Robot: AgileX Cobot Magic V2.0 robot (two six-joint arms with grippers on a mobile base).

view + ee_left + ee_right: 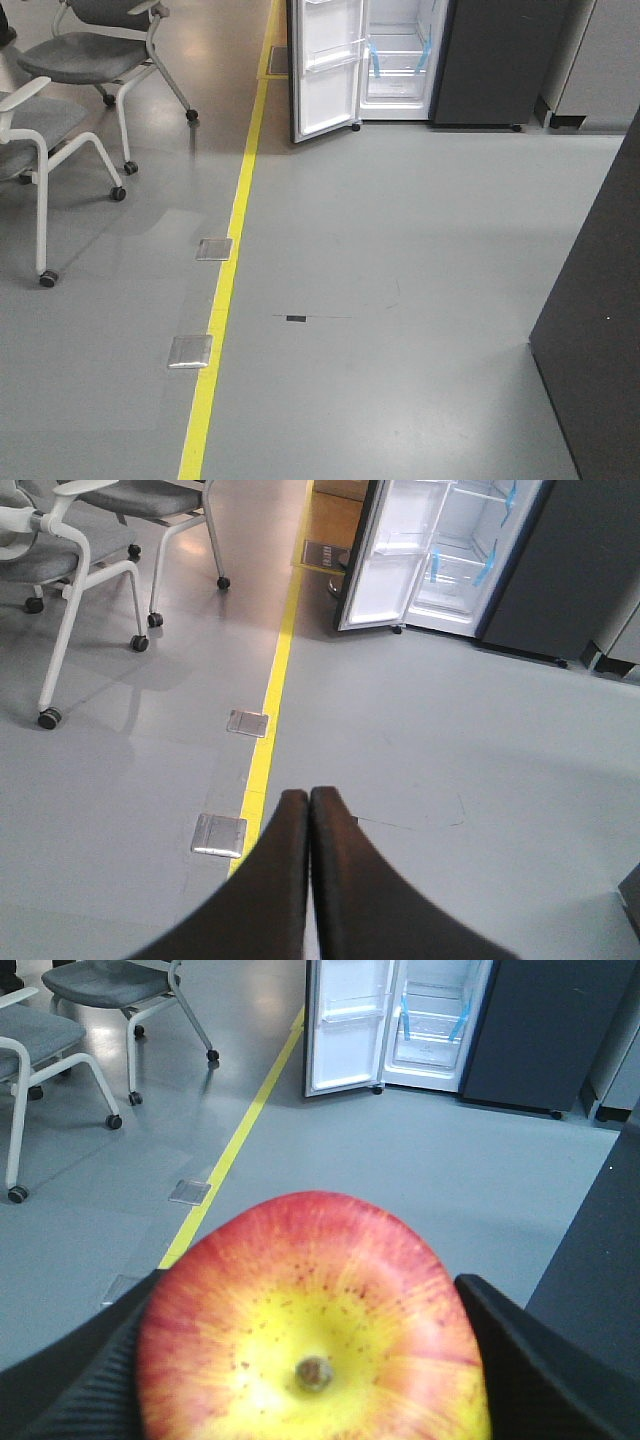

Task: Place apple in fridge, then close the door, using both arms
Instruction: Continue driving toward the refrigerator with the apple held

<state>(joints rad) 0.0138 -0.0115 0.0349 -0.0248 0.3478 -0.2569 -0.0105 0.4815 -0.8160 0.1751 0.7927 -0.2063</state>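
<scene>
My right gripper (312, 1360) is shut on the apple (310, 1310), red with a yellow patch round the stem, which fills the lower part of the right wrist view. My left gripper (308, 798) is shut and empty, held above the grey floor. The fridge (480, 60) stands far ahead at the back, its white interior and blue tape strips showing; it also shows in the left wrist view (560, 570) and the right wrist view (530, 1030). Its door (325, 70) stands open to the left, white inside; it also shows in both wrist views (385, 570) (345, 1030). Neither gripper shows in the front view.
A yellow floor line (235, 220) runs toward the fridge, with two metal floor plates (190, 352) beside it. Wheeled chairs (60, 130) stand at the left. A dark partition panel (595, 330) stands close on the right. A grey cabinet (600, 60) stands right of the fridge.
</scene>
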